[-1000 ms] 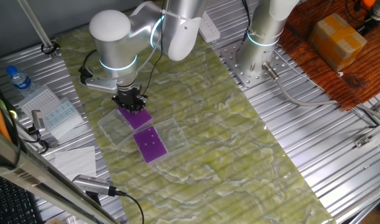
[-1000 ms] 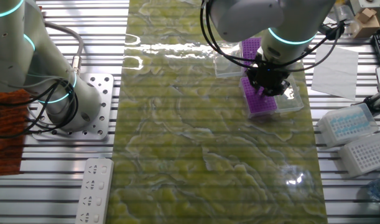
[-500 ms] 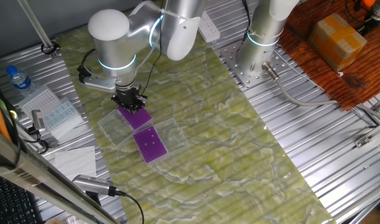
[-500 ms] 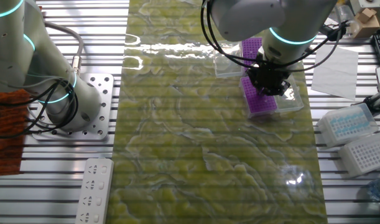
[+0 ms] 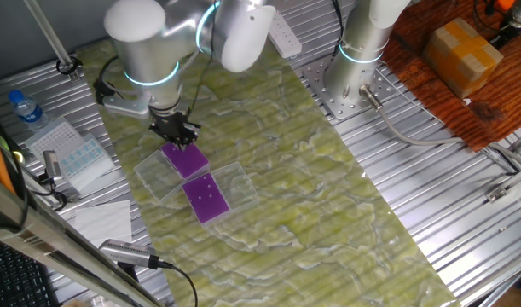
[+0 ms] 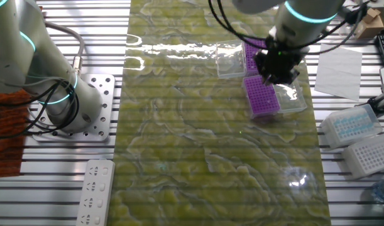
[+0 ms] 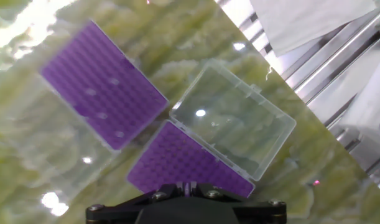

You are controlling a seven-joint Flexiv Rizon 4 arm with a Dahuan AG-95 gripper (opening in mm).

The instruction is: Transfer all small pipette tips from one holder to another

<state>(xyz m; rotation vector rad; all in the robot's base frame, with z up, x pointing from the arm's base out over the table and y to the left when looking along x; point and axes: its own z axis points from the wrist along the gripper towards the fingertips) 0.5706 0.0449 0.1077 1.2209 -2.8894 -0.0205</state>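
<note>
The gripper (image 5: pixel 176 130) is held above one purple holder (image 7: pixel 188 163); its fingers are nearly closed. Small pipette tips (image 7: pixel 102 116) are seen as pale dots in the other holder (image 7: pixel 102 84)

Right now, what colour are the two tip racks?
Both racks are purple; the hand view shows it best.

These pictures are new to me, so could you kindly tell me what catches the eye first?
Two purple tip racks lie side by side on the green marbled mat, each with a clear hinged lid folded open beside it. The arm's black end effector hangs just above the farther rack. In the hand view a few pale pipette tips dot the upper-left rack; the nearer rack looks empty.
</note>
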